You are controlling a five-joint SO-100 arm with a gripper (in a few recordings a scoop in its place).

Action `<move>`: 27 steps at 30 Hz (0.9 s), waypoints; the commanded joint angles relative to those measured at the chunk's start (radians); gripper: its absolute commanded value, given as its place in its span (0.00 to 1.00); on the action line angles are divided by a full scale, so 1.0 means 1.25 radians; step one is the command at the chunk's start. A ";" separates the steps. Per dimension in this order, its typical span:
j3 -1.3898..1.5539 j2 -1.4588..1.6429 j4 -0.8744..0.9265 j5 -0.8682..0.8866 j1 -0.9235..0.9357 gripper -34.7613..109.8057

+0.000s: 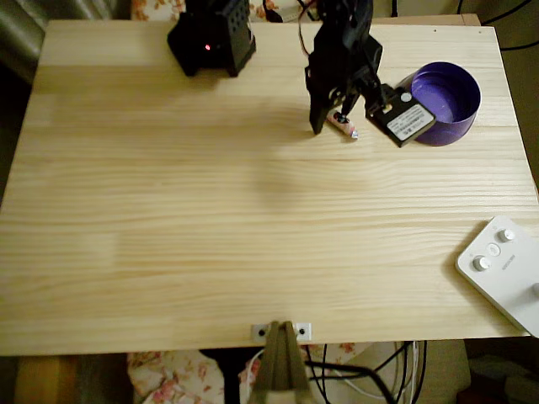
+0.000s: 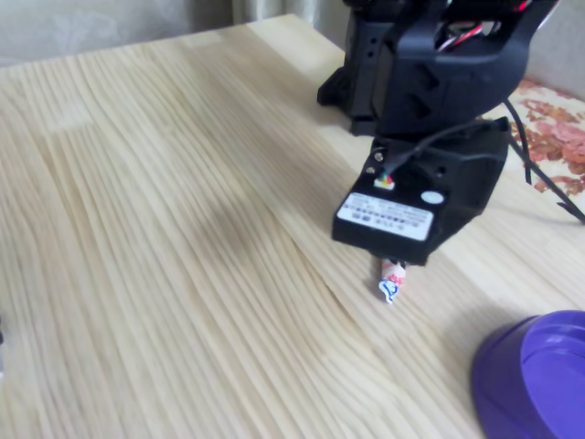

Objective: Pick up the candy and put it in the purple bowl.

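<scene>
The candy [image 1: 345,126], a small pinkish wrapped sweet with twisted ends, lies on the wooden table just left of the purple bowl [image 1: 445,103]. My black gripper [image 1: 332,120] reaches down over it with its fingers parted, one finger [image 1: 317,118] to the left of the candy and the other above its near end. In the fixed view the gripper's finger partly covers the upper end of the candy [image 2: 391,280]; one end of the wrapper sticks out below it, resting on the wood. The purple bowl [image 2: 539,380] is at the lower right and looks empty.
The arm's black base [image 1: 212,35] stands at the table's far edge. A white box with knobs [image 1: 503,268] sits at the right edge, near the front. A clamp [image 1: 281,333] grips the front edge. Bare wood [image 1: 210,219] spreads across the left and middle.
</scene>
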 commanded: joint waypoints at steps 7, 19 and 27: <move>-0.012 -0.001 -0.017 0.012 -0.020 0.24; 0.007 0.182 0.058 0.031 -0.034 0.24; 0.063 0.472 0.061 0.027 -0.048 0.24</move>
